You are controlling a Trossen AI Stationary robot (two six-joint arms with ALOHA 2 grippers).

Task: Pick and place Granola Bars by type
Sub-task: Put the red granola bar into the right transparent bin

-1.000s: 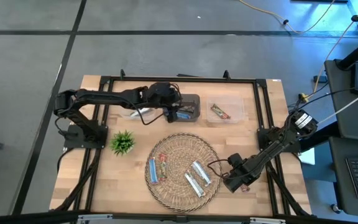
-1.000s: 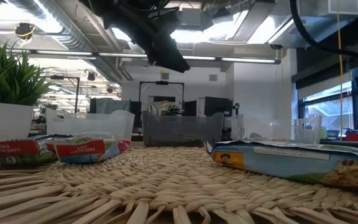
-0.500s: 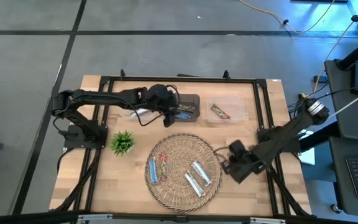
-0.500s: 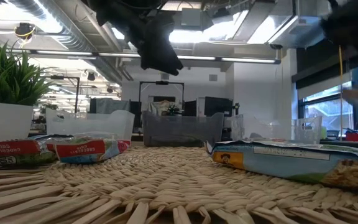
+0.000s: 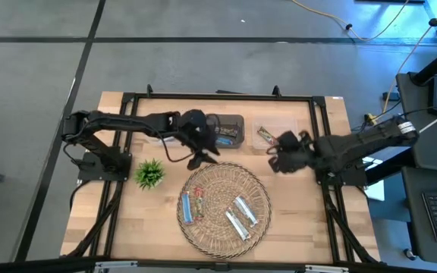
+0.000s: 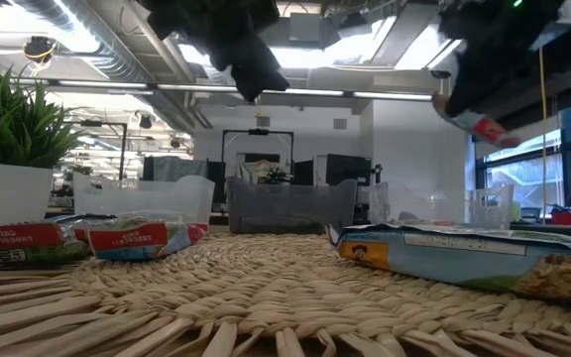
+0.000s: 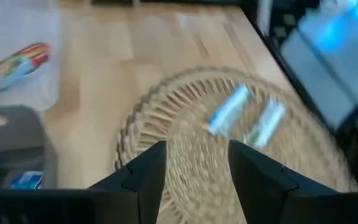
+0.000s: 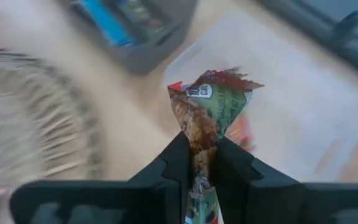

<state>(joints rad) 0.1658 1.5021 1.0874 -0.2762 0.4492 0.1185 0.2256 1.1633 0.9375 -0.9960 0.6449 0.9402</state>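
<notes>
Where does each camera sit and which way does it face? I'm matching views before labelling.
High: overhead, looking down; both arms, wicker tray.
Low: tray level, facing the room; both arms overhead.
Left wrist: past open fingers onto the tray.
Right wrist: right gripper pinching a granola bar over the clear bin.
Shared: the tray, in all.

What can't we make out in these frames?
- High view: bar in the right gripper hidden by the gripper itself.
- Right wrist view: held brown-red-green bar, print blurred.
- Low view: clear bins, contents hidden behind walls.
- Left wrist view: bars on wicker tray blurred.
</notes>
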